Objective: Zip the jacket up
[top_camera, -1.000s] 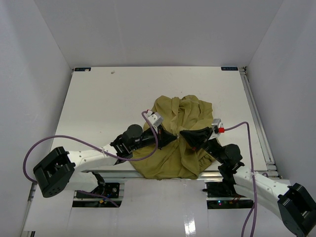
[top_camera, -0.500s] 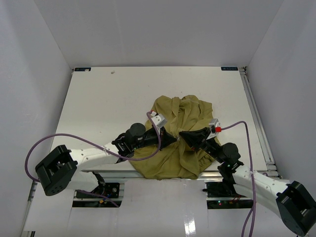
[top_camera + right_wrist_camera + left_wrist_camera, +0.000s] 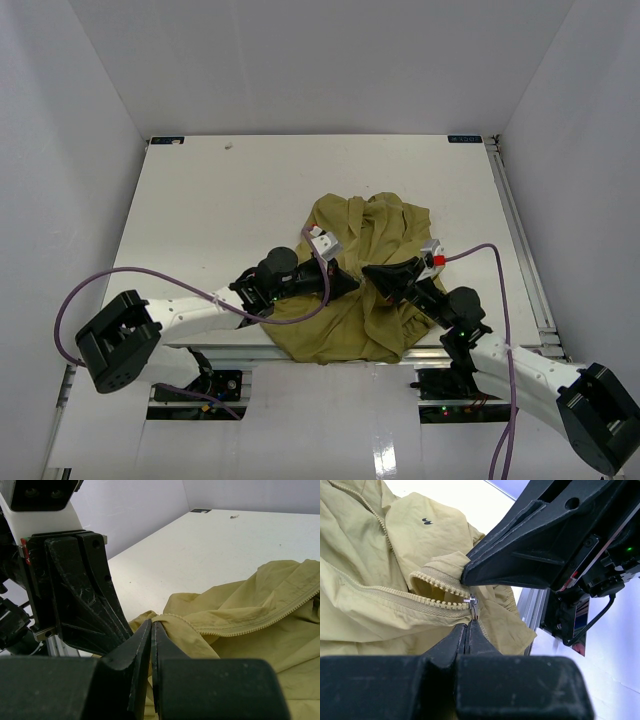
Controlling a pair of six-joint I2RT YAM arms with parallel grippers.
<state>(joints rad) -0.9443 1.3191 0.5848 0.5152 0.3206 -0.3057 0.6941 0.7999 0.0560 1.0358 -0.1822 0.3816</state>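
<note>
Here, shows an olive-yellow jacket (image 3: 365, 225) crumpled on the white table (image 3: 220, 200), at the near edge, a little right of centre. Shows the left gripper (image 3: 469, 626) clenched on the pull of the zipper slider (image 3: 471, 601), tip to tip with the right gripper (image 3: 151, 626), itself pinched tight on a fold of the jacket's zipper edge just beside the slider.

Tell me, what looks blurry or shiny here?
Left wrist view: the black left gripper is blurry up close, the olive-yellow fabric jacket sharp. Right wrist view: the black right gripper blurs too. Top external view: glare on the white near ledge.
</note>
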